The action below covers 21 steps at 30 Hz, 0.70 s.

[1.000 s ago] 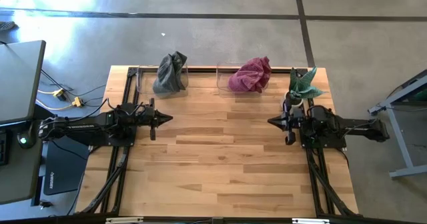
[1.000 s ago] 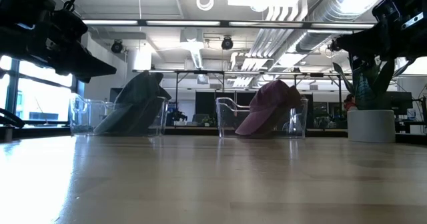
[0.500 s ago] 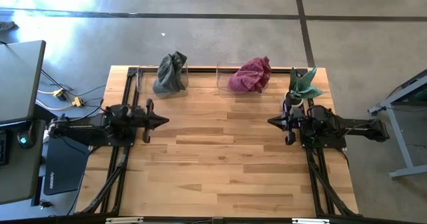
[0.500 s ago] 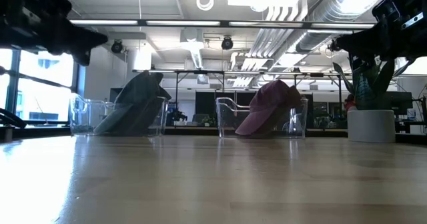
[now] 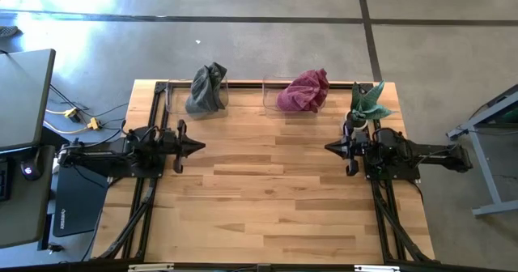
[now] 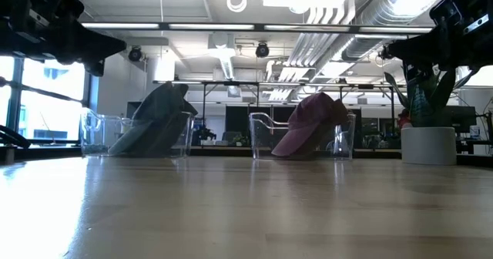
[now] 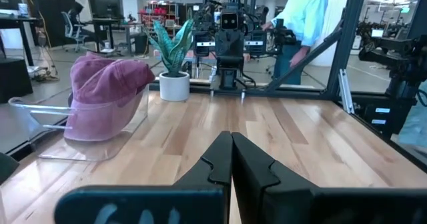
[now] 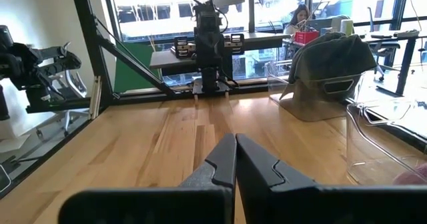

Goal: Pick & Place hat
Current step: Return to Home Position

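Starting at the near edge, the table (image 5: 267, 207) is a butcher-block top of pale wood strips, smooth and lightly glossy, framed by black rails along both sides.

Taking the high view as a dial centred on the tabletop, the left gripper (image 5: 199, 146) sits at 9 o'clock, raised above the wood and pointing inward. The left wrist view shows its two dark, wedge-shaped fingers (image 7: 253, 171) pressed flat against each other with nothing between them. The right gripper (image 5: 329, 148) mirrors it at 3 o'clock, also clear of the surface. Its angular black fingers (image 8: 257, 171) are likewise clenched together on nothing. The two tips face each other, well apart, across bare wood.

Farther back, along the far edge, stand two rectangular boxes of thin, clear, glossy plastic. The left clear bin (image 5: 175, 99) is at 11 o'clock and holds the dark grey cap (image 5: 207, 90). That cap is soft cloth, slumped into a tall crumpled peak that rises above the rim at the end of the bin nearer the table's middle. The right clear bin (image 5: 269, 95) is at about 12 to 1 o'clock and holds the red cap (image 5: 305, 91). Its maroon fabric is rumpled and domed, and it too bulges over the rim.

At 2 o'clock, just behind the right arm's wrist, a plant (image 5: 369, 100) with stiff, sword-shaped green leaves stands in a smooth white pot (image 6: 427, 145).

Beyond the table, the left wrist view shows a person (image 7: 301, 17) in a light blue shirt standing among dark equipment frames.
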{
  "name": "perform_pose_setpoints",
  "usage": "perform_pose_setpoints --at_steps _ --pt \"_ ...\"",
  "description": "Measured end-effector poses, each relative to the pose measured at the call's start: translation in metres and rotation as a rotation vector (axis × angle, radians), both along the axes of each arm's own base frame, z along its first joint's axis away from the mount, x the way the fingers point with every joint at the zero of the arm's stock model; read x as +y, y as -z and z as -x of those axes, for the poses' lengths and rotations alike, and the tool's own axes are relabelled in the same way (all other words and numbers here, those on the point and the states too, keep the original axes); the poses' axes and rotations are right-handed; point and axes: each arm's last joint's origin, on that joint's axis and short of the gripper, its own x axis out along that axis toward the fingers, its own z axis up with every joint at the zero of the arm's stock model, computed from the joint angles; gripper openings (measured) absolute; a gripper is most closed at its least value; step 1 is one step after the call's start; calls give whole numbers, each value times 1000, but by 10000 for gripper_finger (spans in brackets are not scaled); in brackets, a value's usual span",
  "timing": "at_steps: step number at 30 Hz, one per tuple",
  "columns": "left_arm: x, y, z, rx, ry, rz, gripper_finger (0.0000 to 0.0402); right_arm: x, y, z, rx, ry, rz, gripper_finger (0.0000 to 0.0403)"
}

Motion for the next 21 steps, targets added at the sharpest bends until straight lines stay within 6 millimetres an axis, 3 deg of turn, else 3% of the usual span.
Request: perform_pose_setpoints --at_steps 21 --pt "0 1 0 10 1 0 1 0 0 0 0 0 0 12"
